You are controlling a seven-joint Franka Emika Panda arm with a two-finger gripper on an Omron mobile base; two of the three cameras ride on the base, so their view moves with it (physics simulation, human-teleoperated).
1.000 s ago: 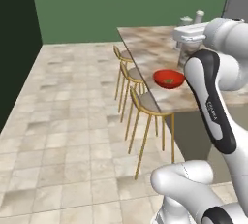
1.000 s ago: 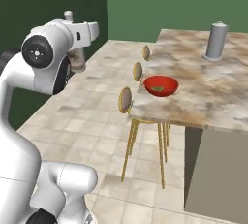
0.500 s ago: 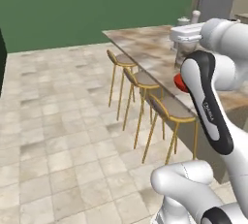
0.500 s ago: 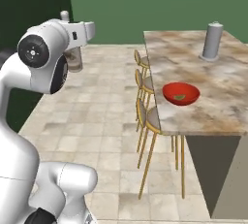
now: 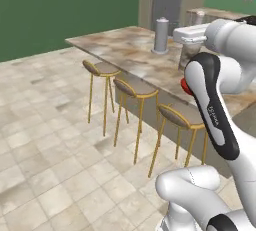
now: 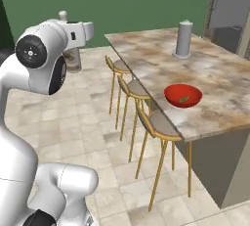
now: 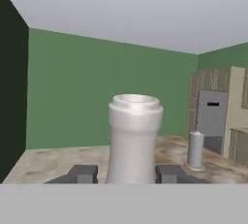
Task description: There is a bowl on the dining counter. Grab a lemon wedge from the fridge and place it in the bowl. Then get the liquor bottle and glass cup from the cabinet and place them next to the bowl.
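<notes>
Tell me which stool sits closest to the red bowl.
The stool at the near end of the row of three; its seat sits just below the counter edge by the bowl.

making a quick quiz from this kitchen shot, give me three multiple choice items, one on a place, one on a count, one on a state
1. Where is the bowl?
A. on the dining counter
B. on a stool
C. on the floor

2. How many stools line the counter?
A. one
B. three
C. five

3. What is the gripper doing?
A. hanging open
B. closed on a pale bottle
C. holding the bowl

Answers: 1 A, it sits near the counter's edge; 2 B, three seats show; 3 B, the fingers flank the bottle in the hand view.
</notes>
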